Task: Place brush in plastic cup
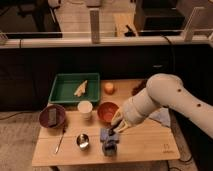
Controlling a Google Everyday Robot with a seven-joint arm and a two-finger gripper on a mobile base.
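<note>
The brush [81, 88], tan and wedge-shaped, lies in the green tray [62, 95] at the back left of the wooden table. The white plastic cup [85, 108] stands upright just in front of the tray, apart from the brush. My gripper [117, 129] is at the end of the white arm, high over the table's front middle. It sits right above a blue object [110, 140] and well to the right of the cup. The arm hides part of the table behind it.
A red bowl [107, 111] stands right of the cup. A dark bowl [52, 116] holding a grey block is at left. A metal cup [82, 141] and a spoon [60, 140] lie in front. An orange [108, 88] and a blue cloth [162, 116] are at right.
</note>
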